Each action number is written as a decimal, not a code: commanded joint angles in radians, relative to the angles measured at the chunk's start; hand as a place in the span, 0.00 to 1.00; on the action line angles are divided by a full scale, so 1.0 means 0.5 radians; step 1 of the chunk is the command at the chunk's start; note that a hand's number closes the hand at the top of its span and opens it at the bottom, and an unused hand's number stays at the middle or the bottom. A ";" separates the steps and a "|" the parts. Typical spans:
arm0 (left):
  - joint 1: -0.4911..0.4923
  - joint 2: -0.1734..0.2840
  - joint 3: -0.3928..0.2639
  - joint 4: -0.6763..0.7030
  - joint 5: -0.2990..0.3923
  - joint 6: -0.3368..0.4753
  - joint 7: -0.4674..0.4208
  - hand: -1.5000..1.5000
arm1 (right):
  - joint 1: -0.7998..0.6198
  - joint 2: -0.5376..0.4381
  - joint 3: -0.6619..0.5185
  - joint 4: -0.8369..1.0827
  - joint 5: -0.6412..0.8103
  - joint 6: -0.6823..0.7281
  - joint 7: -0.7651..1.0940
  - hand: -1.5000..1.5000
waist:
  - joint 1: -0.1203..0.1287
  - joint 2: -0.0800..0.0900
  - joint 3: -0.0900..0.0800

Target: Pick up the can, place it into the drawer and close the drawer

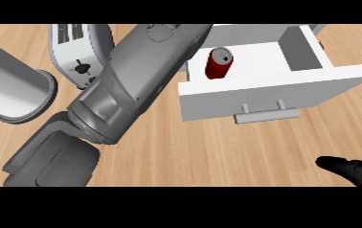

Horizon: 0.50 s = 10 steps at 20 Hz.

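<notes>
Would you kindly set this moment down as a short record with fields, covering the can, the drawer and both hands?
can: red, upright inside the drawer
drawer: white, pulled open, handle facing the robot
left hand: hidden; only the grey left forearm shows, reaching toward the drawer
right hand: black, at the lower right edge, apart from the drawer
toaster: on the counter, left of the forearm

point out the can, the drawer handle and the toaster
can (218,65), head view, on its red side, standing in the open drawer
drawer handle (267,116), head view, middle of the grey bar
toaster (79,50), head view, on its white top by the slots
</notes>
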 commanded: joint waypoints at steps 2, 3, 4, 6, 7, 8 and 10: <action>-0.035 0.000 0.042 0.049 0.089 0.004 -0.059 0.00 | -0.099 -0.126 0.070 0.051 0.215 0.054 -0.120 0.00 | -0.002 0.020 0.000; -0.004 0.000 0.030 0.008 0.110 0.017 -0.097 0.00 | -0.135 -0.175 0.049 0.077 0.233 0.069 -0.131 0.00 | 0.015 0.007 -0.001; 0.004 0.000 0.064 0.033 0.135 -0.013 -0.105 0.00 | -0.099 -0.130 0.157 0.128 0.356 0.058 -0.201 0.00 | 0.030 0.018 -0.001; 0.030 0.000 0.005 0.000 0.161 -0.004 -0.124 0.00 | -0.168 -0.168 0.236 0.151 0.493 0.048 -0.185 0.00 | 0.019 0.012 -0.002; -0.038 0.000 0.066 0.009 0.171 0.022 -0.140 0.00 | -0.177 -0.236 0.203 0.213 0.548 0.070 -0.225 0.00 | 0.049 0.010 -0.002; -0.071 0.000 0.084 0.016 0.187 -0.003 -0.116 0.00 | -0.185 -0.225 0.253 0.281 0.657 0.036 -0.279 0.00 | 0.071 0.010 -0.002; -0.049 0.000 0.035 -0.029 0.223 0.048 -0.111 0.00 | -0.283 -0.224 0.380 0.360 0.821 -0.002 -0.300 0.00 | 0.082 0.000 -0.002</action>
